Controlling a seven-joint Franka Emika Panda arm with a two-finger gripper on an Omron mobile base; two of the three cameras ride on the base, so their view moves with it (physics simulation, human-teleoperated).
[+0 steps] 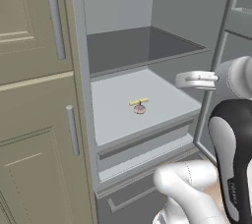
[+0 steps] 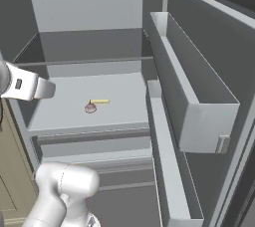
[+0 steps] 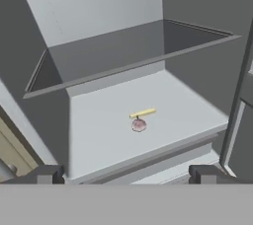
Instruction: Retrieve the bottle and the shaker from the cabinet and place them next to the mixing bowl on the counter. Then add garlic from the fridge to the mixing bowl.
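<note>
Garlic lies mid-shelf in the open fridge, not yet grasped — gripper fingers spread wide, holding nothing, short of the shelf's front edge; pickup and transfer to the bowl remain.

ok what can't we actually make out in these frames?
- Garlic: too small in every view to show its surface in fine detail.
- Fridge: bottom compartments partly hidden behind the arm in both base views.
- Fridge door: cut off by the right and bottom edges of the right base view.
- Gripper: open; hand view shows just the fingertips.
</note>
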